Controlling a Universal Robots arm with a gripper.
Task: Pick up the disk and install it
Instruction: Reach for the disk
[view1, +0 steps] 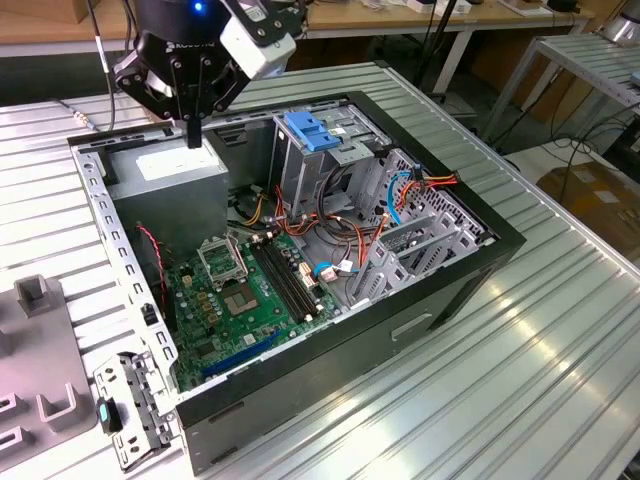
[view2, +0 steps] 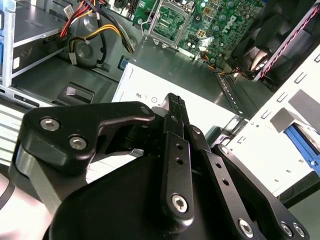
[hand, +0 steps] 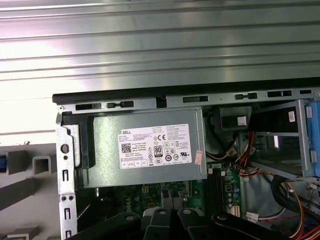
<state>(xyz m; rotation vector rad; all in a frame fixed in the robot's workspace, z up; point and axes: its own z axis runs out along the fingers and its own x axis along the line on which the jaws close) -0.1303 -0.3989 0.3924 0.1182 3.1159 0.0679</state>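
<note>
**Gripper (view1: 193, 138) closed on nothing, fingers together, at the power supply's (view1: 180, 172) top.**
The supply is hemmed by the case (view1: 450, 290) frame (view1: 100, 215) and cables (view1: 262, 210); motherboard (view1: 250, 300) and drive cage (view1: 320, 165) lie beyond. A blue-railed piece (view2: 300, 142) is seen past the frame; whether it is the disk cannot be told. Open worktop (view1: 520, 380) is left around the case.

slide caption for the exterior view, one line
Gripper, jaws shut, over the power supply inside an open computer case on a metal table.
</note>
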